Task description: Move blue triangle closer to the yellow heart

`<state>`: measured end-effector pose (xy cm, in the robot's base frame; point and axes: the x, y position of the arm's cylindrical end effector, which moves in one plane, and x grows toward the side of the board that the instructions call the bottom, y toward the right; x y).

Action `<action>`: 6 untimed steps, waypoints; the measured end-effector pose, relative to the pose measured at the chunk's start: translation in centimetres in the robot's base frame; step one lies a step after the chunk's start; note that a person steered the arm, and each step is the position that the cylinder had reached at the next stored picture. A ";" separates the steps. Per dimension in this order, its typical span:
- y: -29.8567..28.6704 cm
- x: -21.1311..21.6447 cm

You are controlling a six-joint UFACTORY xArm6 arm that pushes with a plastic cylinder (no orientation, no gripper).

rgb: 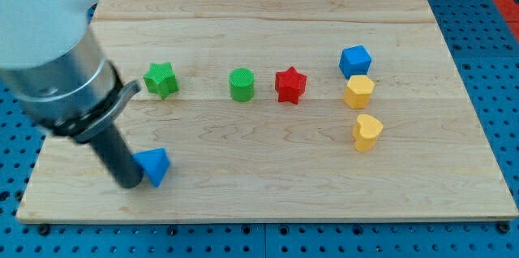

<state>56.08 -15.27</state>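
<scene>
The blue triangle [153,165] lies near the view's bottom left of the wooden board [268,193]. My tip [130,182] rests on the board right against the triangle's left side. The yellow heart [366,132] sits far to the view's right, about level with the middle of the board. The arm's grey body fills the view's top left and hides part of the board behind it.
A green star [160,79], a green cylinder [241,84] and a red star [289,85] stand in a row across the middle. A blue cube [355,61] and a yellow hexagon [358,91] stand just above the heart.
</scene>
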 end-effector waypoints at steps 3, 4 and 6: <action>1.6 -3.6; 8.8 -5.4; 3.8 -5.9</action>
<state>50.20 -11.43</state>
